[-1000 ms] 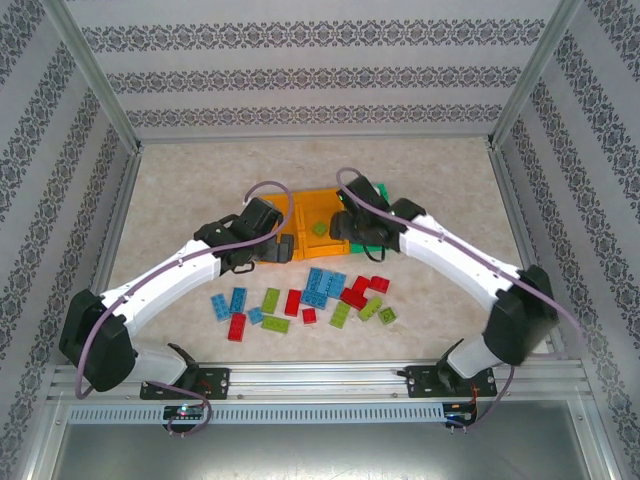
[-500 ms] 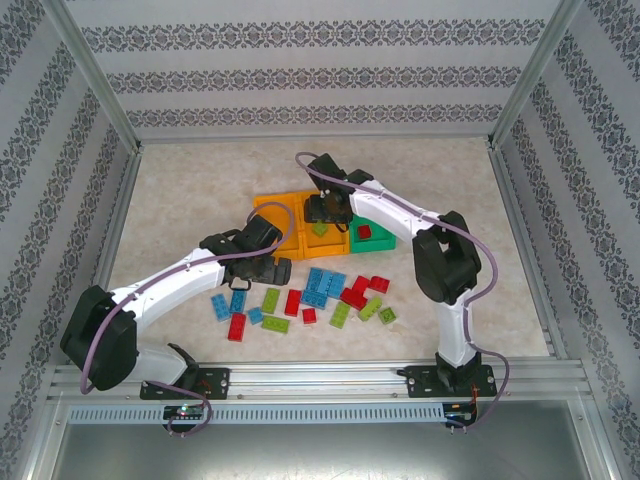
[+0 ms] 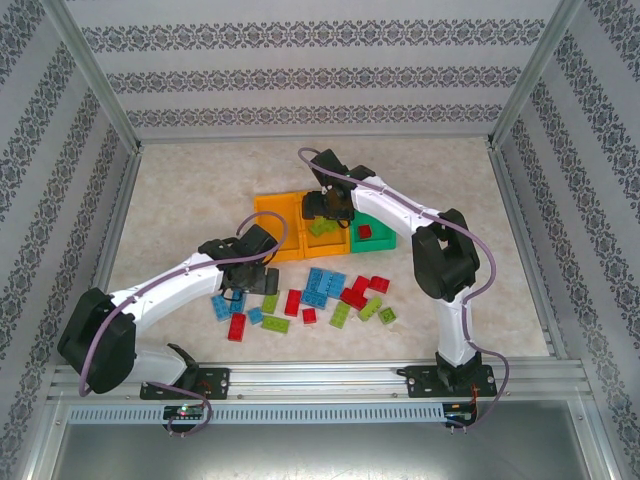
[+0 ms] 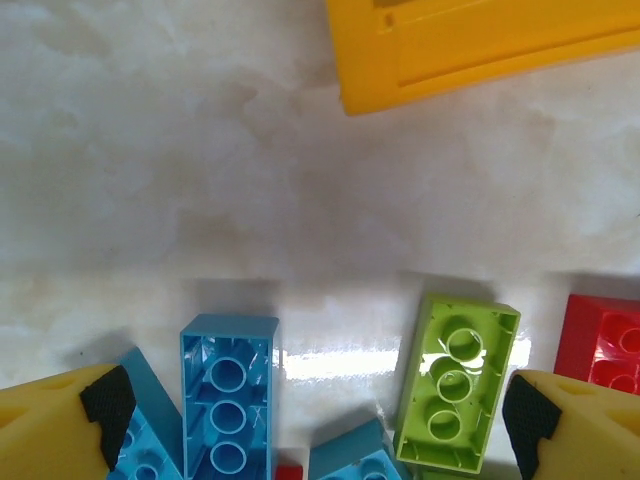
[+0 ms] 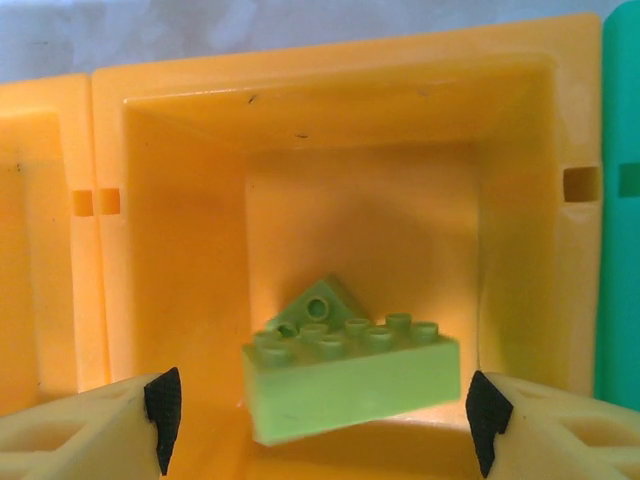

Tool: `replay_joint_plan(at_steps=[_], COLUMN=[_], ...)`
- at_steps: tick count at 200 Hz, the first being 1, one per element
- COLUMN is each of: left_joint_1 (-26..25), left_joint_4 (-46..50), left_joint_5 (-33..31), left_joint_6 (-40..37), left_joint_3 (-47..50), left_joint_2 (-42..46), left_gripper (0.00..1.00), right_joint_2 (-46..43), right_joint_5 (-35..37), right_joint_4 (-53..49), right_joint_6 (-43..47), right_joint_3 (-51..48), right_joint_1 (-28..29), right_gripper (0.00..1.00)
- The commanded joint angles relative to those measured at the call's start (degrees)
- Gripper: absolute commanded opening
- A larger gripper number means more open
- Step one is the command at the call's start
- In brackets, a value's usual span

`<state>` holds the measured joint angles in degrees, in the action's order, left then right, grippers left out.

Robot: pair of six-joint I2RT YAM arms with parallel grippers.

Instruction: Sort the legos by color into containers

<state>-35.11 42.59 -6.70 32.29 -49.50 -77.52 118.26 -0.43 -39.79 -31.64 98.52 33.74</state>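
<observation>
Top external view: the marbled table (image 3: 450, 200) carries the containers in a row at its middle, touching side by side: the left orange bin (image 3: 268, 210), the middle orange bin (image 3: 325, 247) and the green bin (image 3: 385, 243), which has a red brick (image 3: 365, 232) inside.

The right gripper (image 3: 322, 207) hangs over the middle orange bin. In the right wrist view its fingers (image 5: 100, 430) are spread wide. A lime green brick (image 5: 350, 385) is between them, touching neither. It is in the air, dropping into the bin.

The left gripper (image 3: 255, 285) is low over the loose legos (image 3: 310, 300) on the near side of the bins. It is spread apart and empty. Between its fingers (image 4: 50, 425) lie an upturned blue brick (image 4: 228, 395) and an upturned lime brick (image 4: 458, 385).
</observation>
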Motion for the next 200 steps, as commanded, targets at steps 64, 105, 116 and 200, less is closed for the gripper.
replay_joint_plan(at_steps=[64,105,116,200], left_joint_1=[3.78,3.91,3.90,4.25], left_joint_4=[0.16,-1.21,-1.52,-3.53], left_joint_5=[1.59,2.79,2.68,1.80], left_joint_6=[0.61,-0.80,-1.04,-0.21], left_joint_3=[3.25,3.51,3.53,4.39], left_joint_2=[-1.04,-3.73,-4.69,-9.32], left_gripper=[0.89,0.84,0.82,0.54], right_joint_2=[-5.81,-9.57,-10.18,-14.25], right_joint_5=[1.00,2.49,2.78,4.22], right_joint_4=[2.80,4.98,5.03,4.90], right_joint_6=[0.83,0.52,0.50,0.50], right_joint_3=[-3.86,-7.48,-8.10,-12.77], right_joint_1=[0.97,1.29,1.27,0.88], right_gripper=[0.82,0.84,0.85,0.86])
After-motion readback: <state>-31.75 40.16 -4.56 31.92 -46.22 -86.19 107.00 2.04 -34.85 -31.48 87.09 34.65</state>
